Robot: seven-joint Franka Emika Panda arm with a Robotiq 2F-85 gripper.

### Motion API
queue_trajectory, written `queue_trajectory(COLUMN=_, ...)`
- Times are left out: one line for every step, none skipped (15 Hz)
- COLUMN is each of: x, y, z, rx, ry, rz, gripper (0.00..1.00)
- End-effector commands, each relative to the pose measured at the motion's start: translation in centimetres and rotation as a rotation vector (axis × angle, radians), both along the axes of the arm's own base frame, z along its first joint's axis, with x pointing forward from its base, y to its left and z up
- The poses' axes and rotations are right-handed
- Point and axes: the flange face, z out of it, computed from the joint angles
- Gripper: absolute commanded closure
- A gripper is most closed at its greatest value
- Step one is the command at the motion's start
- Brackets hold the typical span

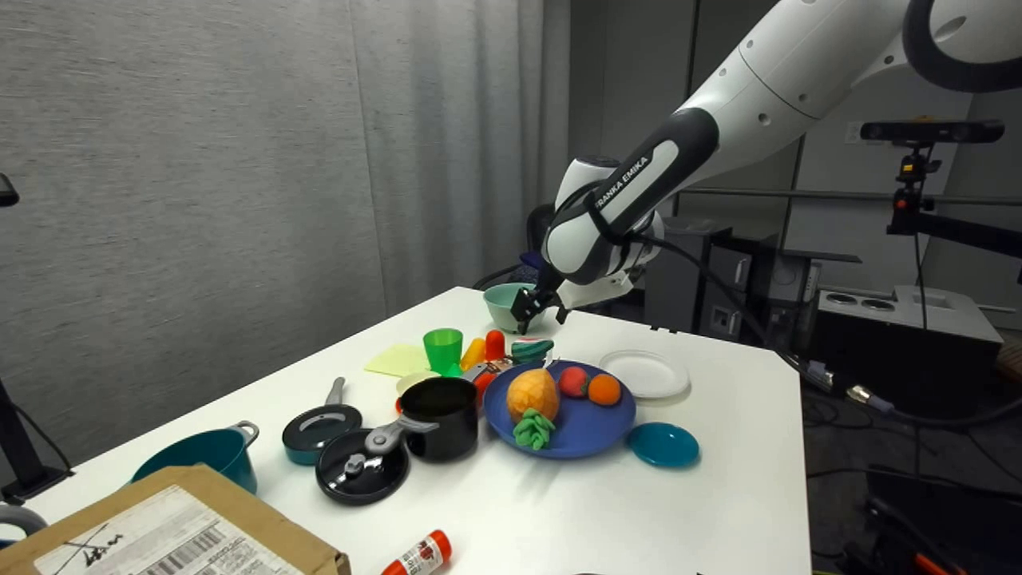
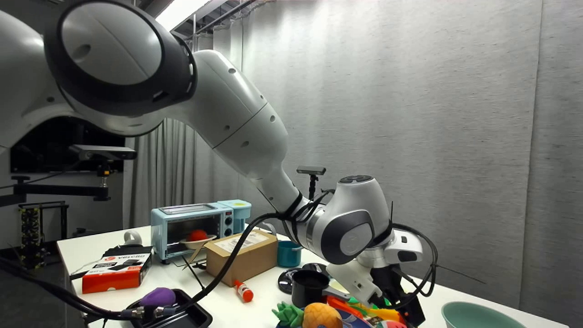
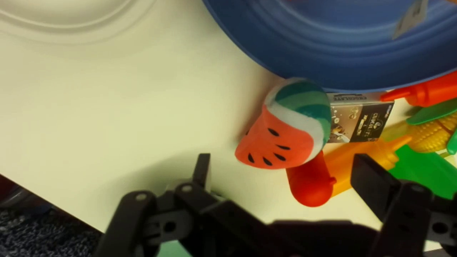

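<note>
The gripper (image 3: 285,176) is spread wide above the tabletop (image 3: 142,117). Near to it, the watermelon (image 3: 285,128) lies just beside the blue plate (image 3: 321,60); in the wrist view it partly hides a red toy (image 3: 312,187), and a chocolate box (image 3: 360,121) is close by.

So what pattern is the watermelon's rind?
The rind has dark and light green stripes, clearest in the wrist view.

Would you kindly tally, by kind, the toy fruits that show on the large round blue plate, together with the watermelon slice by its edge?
Orange toy pineapple with green leaves: 1
Small round orange toy fruit: 1
Small roundish red toy fruit, exact kind unclear: 1
Red, white and green toy watermelon slice: 1
Total: 4
</note>
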Motion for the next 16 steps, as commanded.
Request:
queue_trajectory(x=1.6, y=0.0, z=-1.4, rx=-0.007, ry=-0.030, rz=0.012, gripper=0.00)
queue_trajectory(x=1.8, y=0.2, z=-1.8, rx=0.009, ry=-0.026, rz=0.014, gripper=0.00)
queue_trajectory(x=1.9, y=0.7, z=-2.2, rx=0.040, ry=-0.022, rz=0.017, gripper=0.00)
queue_trajectory(x=2.0, y=1.0, z=-2.6, rx=0.055, ry=-0.020, rz=0.017, gripper=0.00)
queue_trajectory(x=2.1, y=1.3, z=-2.9, rx=0.063, ry=-0.020, rz=0.022, gripper=0.00)
queue_trajectory(x=2.1, y=1.4, z=-3.0, rx=0.066, ry=-0.020, rz=0.029, gripper=0.25)
queue_trajectory(x=2.1, y=1.4, z=-3.2, rx=0.069, ry=-0.019, rz=0.031, gripper=0.26)
queue_trajectory(x=2.0, y=1.3, z=-3.1, rx=0.072, ry=-0.016, rz=0.031, gripper=0.35)
queue_trajectory(x=2.0, y=1.2, z=-3.1, rx=0.069, ry=-0.012, rz=0.034, gripper=0.42)
queue_trajectory(x=1.9, y=1.0, z=-3.1, rx=0.064, ry=-0.009, rz=0.035, gripper=0.51)
queue_trajectory(x=1.7, y=0.8, z=-2.9, rx=0.058, ry=-0.004, rz=0.037, gripper=0.58)
queue_trajectory(x=1.6, y=0.6, z=-2.8, rx=0.059, ry=0.004, rz=0.041, gripper=0.67)
queue_trajectory(x=1.5, y=0.5, z=-2.7, rx=0.063, ry=0.014, rz=0.043, gripper=0.73)
queue_trajectory(x=1.4, y=0.6, z=-2.5, rx=0.075, ry=0.019, rz=0.053, gripper=0.82)
queue_trajectory(x=1.3, y=0.8, z=-2.2, rx=0.086, ry=0.023, rz=0.068, gripper=0.89)
queue_trajectory(x=1.3, y=1.5, z=-1.6, rx=0.101, ry=0.027, rz=0.094, gripper=0.95)
